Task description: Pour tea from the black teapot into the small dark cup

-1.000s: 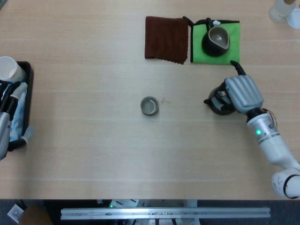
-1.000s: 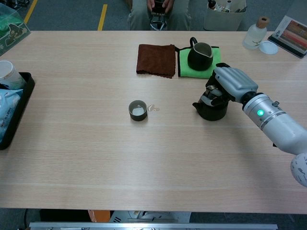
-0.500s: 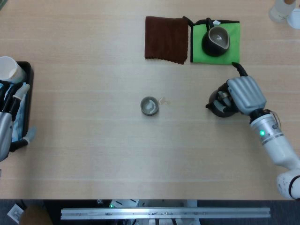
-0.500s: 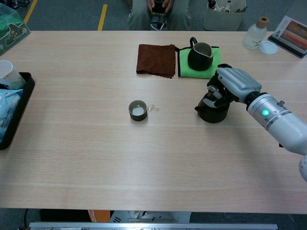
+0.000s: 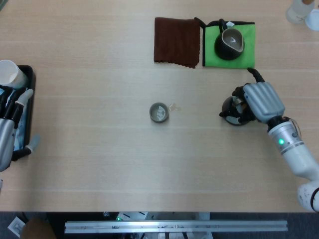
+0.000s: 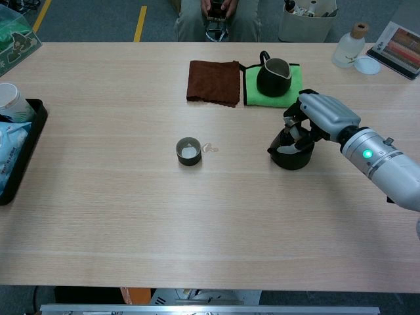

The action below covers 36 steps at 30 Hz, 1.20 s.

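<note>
Left hand at left table edge by black tray; grip not readable. Small dark glazed cup sits well left of right hand, liquid glinting inside, small spill beside. Round black teapot has drifted right, away from cup, upright on matte pale-wood table; pour looks finished. Right hand opening, letting go of the teapot.
</note>
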{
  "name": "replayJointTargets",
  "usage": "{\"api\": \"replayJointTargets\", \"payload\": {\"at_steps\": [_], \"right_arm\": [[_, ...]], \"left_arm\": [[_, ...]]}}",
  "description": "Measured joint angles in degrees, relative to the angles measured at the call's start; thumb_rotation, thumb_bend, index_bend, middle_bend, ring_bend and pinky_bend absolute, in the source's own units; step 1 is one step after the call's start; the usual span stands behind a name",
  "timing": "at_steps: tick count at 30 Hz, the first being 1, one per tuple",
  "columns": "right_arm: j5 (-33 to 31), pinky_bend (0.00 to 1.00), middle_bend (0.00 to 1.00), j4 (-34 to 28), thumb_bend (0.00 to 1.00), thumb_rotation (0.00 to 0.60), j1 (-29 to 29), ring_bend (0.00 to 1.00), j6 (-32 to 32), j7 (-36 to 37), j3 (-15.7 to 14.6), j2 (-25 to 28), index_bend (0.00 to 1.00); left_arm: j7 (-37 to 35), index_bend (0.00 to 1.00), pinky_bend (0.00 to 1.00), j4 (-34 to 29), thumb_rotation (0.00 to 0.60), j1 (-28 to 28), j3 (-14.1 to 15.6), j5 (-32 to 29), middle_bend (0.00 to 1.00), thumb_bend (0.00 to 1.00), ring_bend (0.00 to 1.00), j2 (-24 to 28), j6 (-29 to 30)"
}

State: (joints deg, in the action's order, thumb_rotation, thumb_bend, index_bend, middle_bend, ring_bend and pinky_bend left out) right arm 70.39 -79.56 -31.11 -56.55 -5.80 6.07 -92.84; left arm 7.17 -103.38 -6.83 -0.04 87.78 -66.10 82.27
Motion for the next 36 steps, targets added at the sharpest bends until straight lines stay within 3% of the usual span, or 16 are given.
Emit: {"api": "replayJointTargets", "payload": {"at_steps": [6,20,36], "right_arm": [[-0.02,0.0,0.53,-1.06,0.0,0.462,-0.16,0.43,1.11,0.98,0.24,1.17,0.74],[-3.18,0.0,0.38,-5.26,0.0,0.447,-1.34,0.25,3.93,-4.55,0.15,4.82,0.67],[-5.31,0.0,0.37,-7.76,0.0,0.449,-2.71,0.21,3.6,-10.32,-0.02,7.47,0.63]], "left_arm": [[0.12,0.07,0.1,-0.04,0.6,-0.06,-0.04,-0.01,0.08,0.3,0.02,-0.01,-0.03],[0.05,0.07,0.1,0.25,0.6,0.06,0.12,-0.19,0.08,0.3,0.02,0.06,-0.13],[-0.5,0.07,0.1,0.89,0.6,0.19,0.13,-0.54,0.08,0.3,0.02,0.24,-0.15]]}}
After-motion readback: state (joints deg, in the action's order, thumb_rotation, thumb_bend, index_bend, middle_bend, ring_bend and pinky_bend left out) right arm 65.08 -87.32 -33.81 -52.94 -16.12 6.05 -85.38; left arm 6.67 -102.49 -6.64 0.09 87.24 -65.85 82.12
